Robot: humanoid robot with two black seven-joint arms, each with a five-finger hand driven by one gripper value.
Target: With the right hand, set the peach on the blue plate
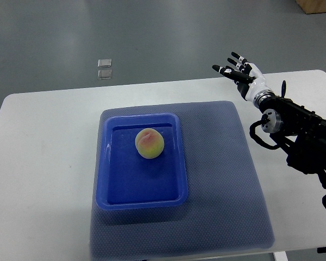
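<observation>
White table (43, 141) carries a blue-grey mat (228, 179), lying below and left of the right hand (240, 73); blue plate (113, 163) rests on the mat.

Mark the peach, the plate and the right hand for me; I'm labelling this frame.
peach (149, 143): top view, middle of the fruit.
plate (110, 163): top view, left rim.
right hand (238, 69): top view, middle of the hand, fingers spread.

Feed as I see it: even, cool overhead light, moderately bright. Soft glare on the blue plate's (110, 179) floor. Faint shadow under the peach (149, 143). Focus sharp; corners slightly dimmer.
</observation>
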